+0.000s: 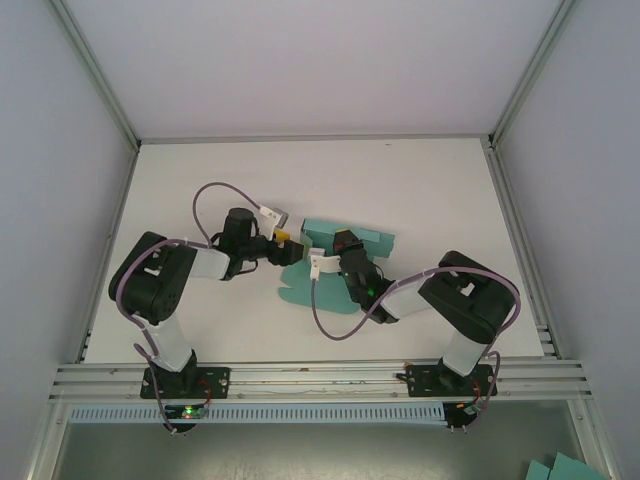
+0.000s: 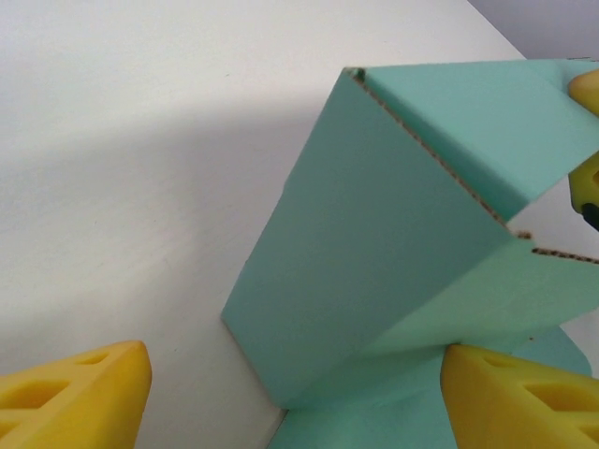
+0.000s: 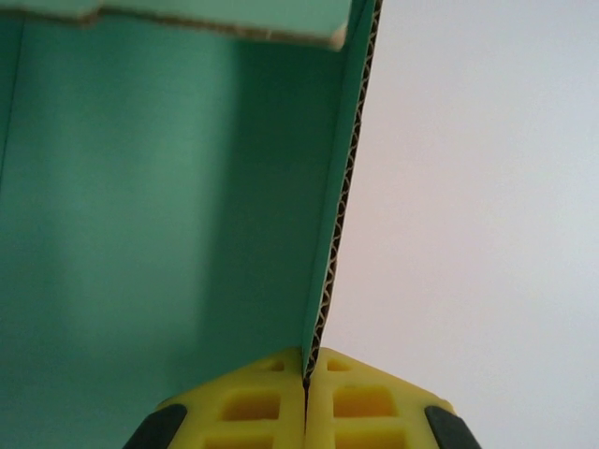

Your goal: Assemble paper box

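**Raising a side wall of the paper box**

The right gripper was shut tight on a standing wall of the paper box. The wall's corrugated edge ran straight up from between its fingers, with the box's inside to its left and bare bench to its right.

The left gripper was wide open and held nothing. A raised, folded panel of the box stood in the gap ahead of it, much nearer its right-hand finger than the other. Whether card and finger touched, I could not tell.

From above, the box lay only partly folded on the bench. It sat between the left gripper and the right gripper, with flat flaps spread out on the near side.

The step seemed to be squaring up this corner. To do it well, the right gripper's pinch should probably serve as a fixed anchor. The left gripper should then close on the panel near its crease, flat to the card, and fold along the scored line. A slow, gentle squeeze seemed wise, since thin card dents easily and the base could lift or slide.
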You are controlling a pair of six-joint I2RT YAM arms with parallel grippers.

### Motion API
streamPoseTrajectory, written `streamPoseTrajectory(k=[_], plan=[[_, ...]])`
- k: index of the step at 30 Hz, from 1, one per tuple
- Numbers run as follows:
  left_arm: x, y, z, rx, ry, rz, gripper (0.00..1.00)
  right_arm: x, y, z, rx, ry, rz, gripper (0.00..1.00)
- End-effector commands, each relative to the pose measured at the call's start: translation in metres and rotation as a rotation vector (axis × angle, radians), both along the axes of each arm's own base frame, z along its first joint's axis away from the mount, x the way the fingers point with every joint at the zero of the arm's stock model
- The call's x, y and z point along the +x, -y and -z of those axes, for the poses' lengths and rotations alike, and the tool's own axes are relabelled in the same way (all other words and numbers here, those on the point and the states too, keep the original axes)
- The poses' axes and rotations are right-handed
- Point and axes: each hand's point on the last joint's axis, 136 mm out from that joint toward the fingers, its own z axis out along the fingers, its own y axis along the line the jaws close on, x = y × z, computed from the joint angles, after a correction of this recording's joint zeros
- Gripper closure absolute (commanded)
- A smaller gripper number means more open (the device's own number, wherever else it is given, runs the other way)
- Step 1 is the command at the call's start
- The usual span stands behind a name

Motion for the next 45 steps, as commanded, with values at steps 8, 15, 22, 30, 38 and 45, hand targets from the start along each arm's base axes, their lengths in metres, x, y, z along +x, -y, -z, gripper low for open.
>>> streamPoseTrajectory(k=[8, 15, 22, 30, 38, 45], plan=[[0.03, 0.018, -0.007, 0.072, 0.115, -0.024, 0.21, -0.021, -0.006, 0.037, -0.035, -0.175, -0.049, 1.0], [0.028, 0.036, -0.01, 0.055, 0.17, 0.024, 0.22, -0.024, -0.006, 0.049, -0.027, -0.275, -0.041, 1.0], [0.038, 0.049, -0.012, 0.037, 0.199, 0.05, 0.46, -0.023, -0.008, 0.051, -0.015, -0.331, -0.04, 1.0], [0.051, 0.043, -0.01, 0.107, 0.191, -0.092, 0.75, -0.025, -0.011, 0.045, 0.025, -0.348, -0.038, 1.0], [0.066, 0.024, 0.008, 0.235, 0.204, -0.431, 1.0, -0.029, -0.01, 0.05, 0.063, -0.384, -0.015, 1.0], [0.062, 0.024, 0.021, 0.234, 0.167, -0.43, 0.99, -0.028, -0.004, 0.055, 0.068, -0.4, -0.002, 1.0]])
